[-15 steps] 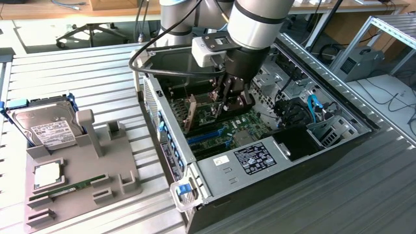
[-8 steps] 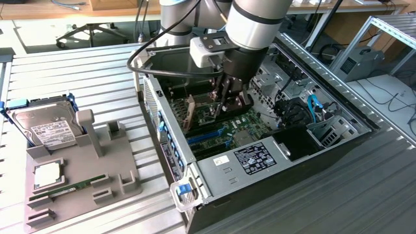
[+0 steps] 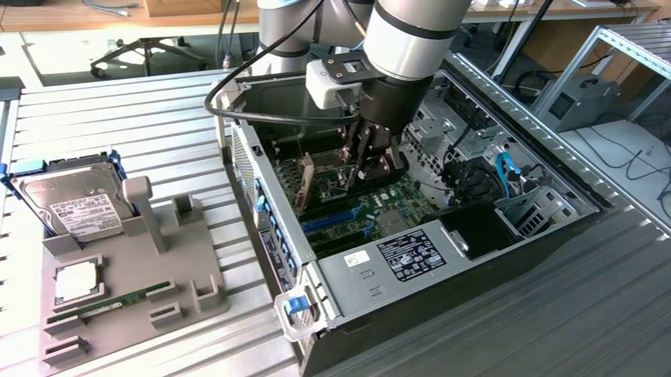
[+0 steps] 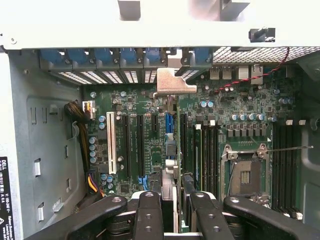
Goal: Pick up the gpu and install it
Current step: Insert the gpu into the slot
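My fingers [image 4: 155,200] half closed, clamped on thin black-and-green gpu card with silver end bracket [image 4: 175,82], card held edge-on between pads. Card hangs straight below fingers, inside open grey metal computer case [image 3: 346,271], over green motherboard [image 4: 150,135]. Bracket sits ahead of fingers, near rear slot openings. Cannot tell whether card edge has met the slot.

To do step well, I judge: keep card upright, edge parallel with long slot under fingers, bracket lined to rear opening, push even, no twist.
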Controlling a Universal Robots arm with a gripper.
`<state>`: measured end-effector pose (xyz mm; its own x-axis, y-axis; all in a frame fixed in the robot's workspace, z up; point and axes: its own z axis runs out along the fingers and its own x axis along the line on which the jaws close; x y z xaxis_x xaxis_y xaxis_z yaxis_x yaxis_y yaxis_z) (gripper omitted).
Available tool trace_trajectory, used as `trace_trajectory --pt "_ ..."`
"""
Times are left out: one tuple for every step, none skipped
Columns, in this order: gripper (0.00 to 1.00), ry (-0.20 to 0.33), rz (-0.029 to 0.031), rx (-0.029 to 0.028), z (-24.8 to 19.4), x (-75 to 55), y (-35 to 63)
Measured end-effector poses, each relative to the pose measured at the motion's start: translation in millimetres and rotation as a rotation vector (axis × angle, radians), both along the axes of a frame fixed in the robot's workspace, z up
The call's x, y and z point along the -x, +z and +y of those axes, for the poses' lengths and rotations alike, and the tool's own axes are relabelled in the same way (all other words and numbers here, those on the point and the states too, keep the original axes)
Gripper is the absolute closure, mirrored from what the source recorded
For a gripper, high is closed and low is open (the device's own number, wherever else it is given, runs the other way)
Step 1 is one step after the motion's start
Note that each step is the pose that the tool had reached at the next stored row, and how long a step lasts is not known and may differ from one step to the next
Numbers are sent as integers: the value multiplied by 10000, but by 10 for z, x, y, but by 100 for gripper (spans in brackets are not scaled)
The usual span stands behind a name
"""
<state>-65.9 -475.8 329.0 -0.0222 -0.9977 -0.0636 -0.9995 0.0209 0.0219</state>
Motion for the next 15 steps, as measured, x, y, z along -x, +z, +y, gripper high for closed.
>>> trace_trajectory --pt "73 1 -1 0 0 0 -1" --pt "73 0 -1 -1 0 1 -5" --pt "73 0 -1 -2 0 1 -8" --pt "73 0 -1 -1 0 2 -14" --pt "73 0 0 -1 0 3 -18" --pt "73 0 0 -1 0 4 -25" --pt "73 0 0 -1 0 4 -33" --pt "73 0 -1 -2 0 5 -44" --pt "73 0 -1 -1 0 6 -50" --pt "73 0 -1 0 0 6 -57" --pt "73 0 0 -1 0 7 -63" --pt "73 0 0 -1 0 9 -68" --pt "73 0 0 1 0 9 -74" --pt "73 0 0 3 0 9 -80" --pt "73 1 0 3 0 10 -87"
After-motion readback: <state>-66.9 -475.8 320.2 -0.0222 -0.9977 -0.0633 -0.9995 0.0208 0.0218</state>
